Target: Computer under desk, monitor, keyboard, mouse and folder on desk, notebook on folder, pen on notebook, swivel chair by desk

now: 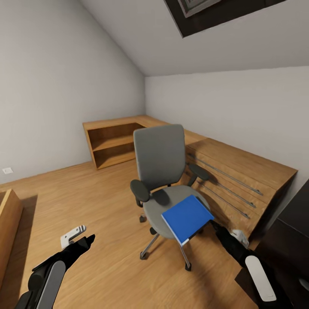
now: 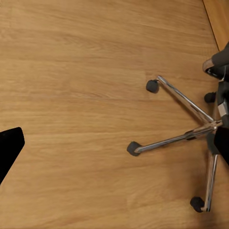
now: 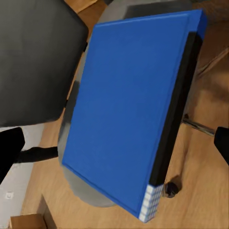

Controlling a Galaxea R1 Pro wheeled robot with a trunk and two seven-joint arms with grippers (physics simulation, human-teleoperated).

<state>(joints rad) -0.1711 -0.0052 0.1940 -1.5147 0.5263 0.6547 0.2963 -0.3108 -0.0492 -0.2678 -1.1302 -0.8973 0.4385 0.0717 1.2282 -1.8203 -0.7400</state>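
The right gripper is reaching just beside the near corner of the folder, its dark fingers sitting spread wide at either side of the wrist view, nothing between them. The folder is showing as a flat bright-blue rectangle with a black spine and a pale checked corner, and it is lying flat on the grey seat of the swivel chair, overhanging the front edge. The left gripper is hanging over bare floor, apart from the chair; whether it is parted or closed I cannot tell. Under it, the chair's chrome spokes and black castors are resting on the light wood floor. Low wooden shelving is lining the grey walls beneath a sloped ceiling.
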